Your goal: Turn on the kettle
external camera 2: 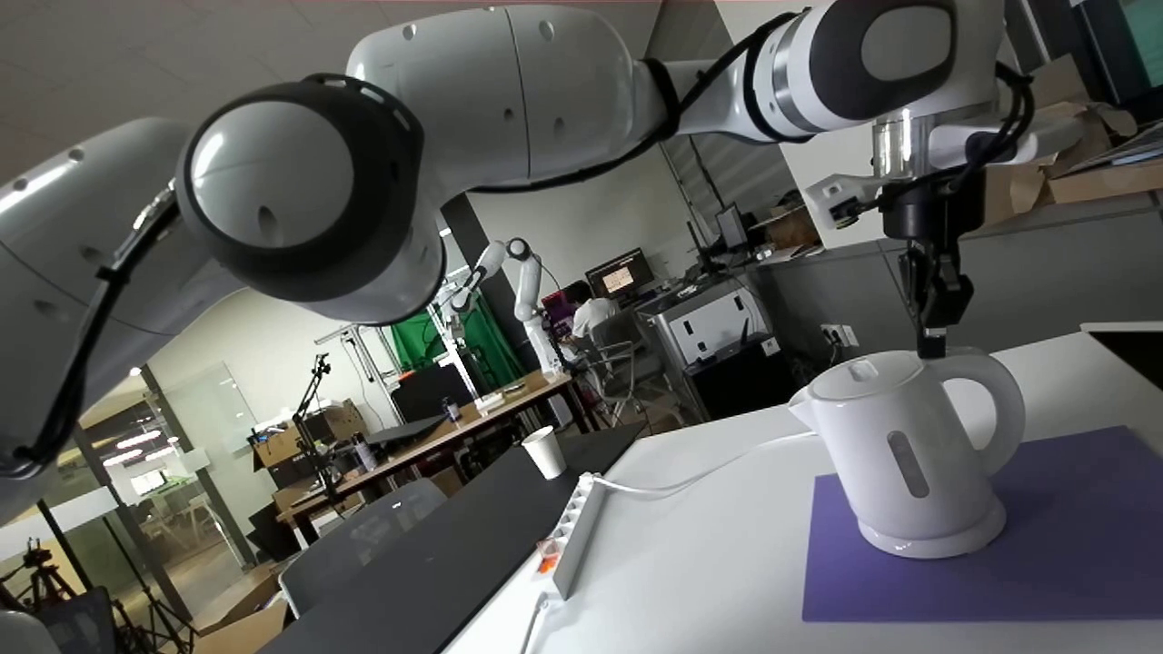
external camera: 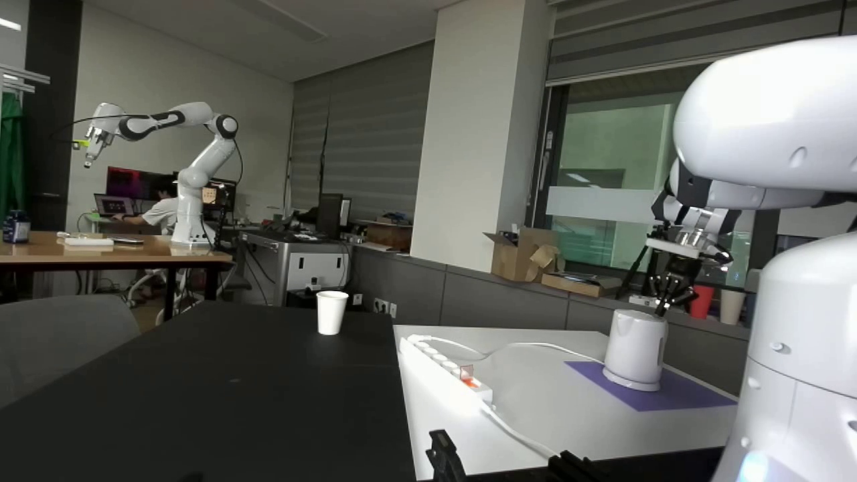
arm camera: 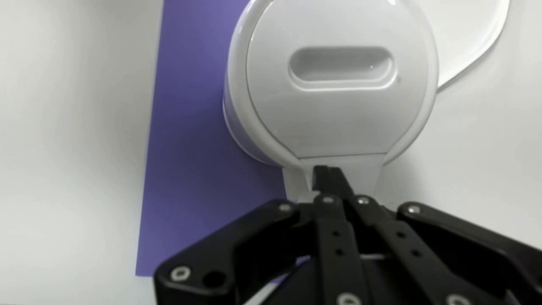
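Note:
The white kettle (external camera: 629, 348) stands upright on a purple mat (external camera: 693, 391). In an exterior view (external camera 2: 872, 454) its spout points left and its handle (external camera 2: 1010, 409) points right; a grey level window is on its side. In the wrist view its closed lid (arm camera: 338, 118) has a recessed grip. My gripper (arm camera: 328, 171) has its fingertips together with nothing between them. It points down at the top of the handle, just behind the lid. In both exterior views the fingertips (external camera: 661, 311) (external camera 2: 931, 350) are at the kettle's top edge; I cannot tell whether they touch.
A white power strip (external camera: 445, 365) with a red switch lies on the white table (external camera: 535, 415). A white cord (external camera: 522, 344) runs from it to the kettle. A white paper cup (external camera: 331, 314) stands on the black table (external camera: 234, 388). Boxes (external camera: 522, 254) and cups are on the window sill.

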